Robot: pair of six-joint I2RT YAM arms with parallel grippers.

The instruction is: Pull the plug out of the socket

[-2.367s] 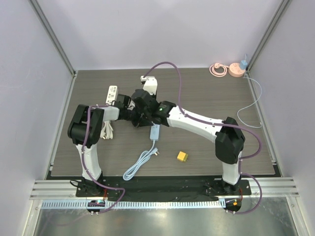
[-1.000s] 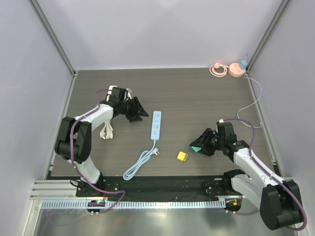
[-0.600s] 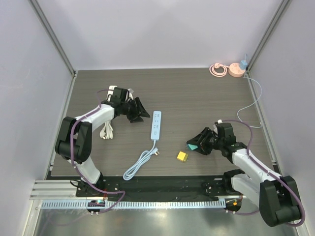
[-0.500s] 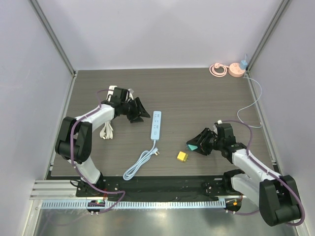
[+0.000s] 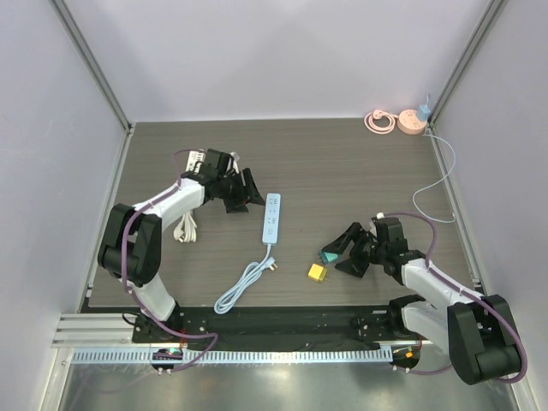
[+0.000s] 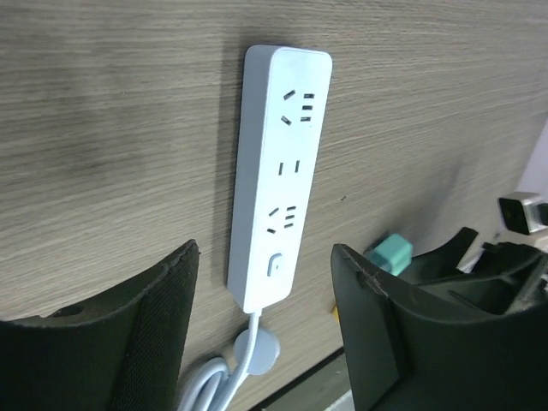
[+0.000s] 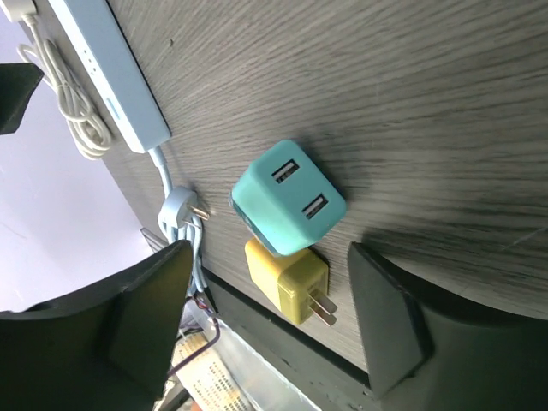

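Observation:
The socket is a white power strip lying flat mid-table, with nothing plugged into it. A teal plug lies loose on the wood to its right, against a yellow plug. My right gripper stands open around the teal plug without touching it; the yellow plug lies prongs out beside it. My left gripper is open just left of the strip, its fingers above the table near the strip's far end.
The strip's own cord is coiled toward the near edge, its plug loose. A white cord bundle lies at the left. A pink coiled cable and a white wire sit at the back right.
My right gripper has opened and let go of the teal plug, which now rests on the table. My left gripper has opened wider and risen slightly.

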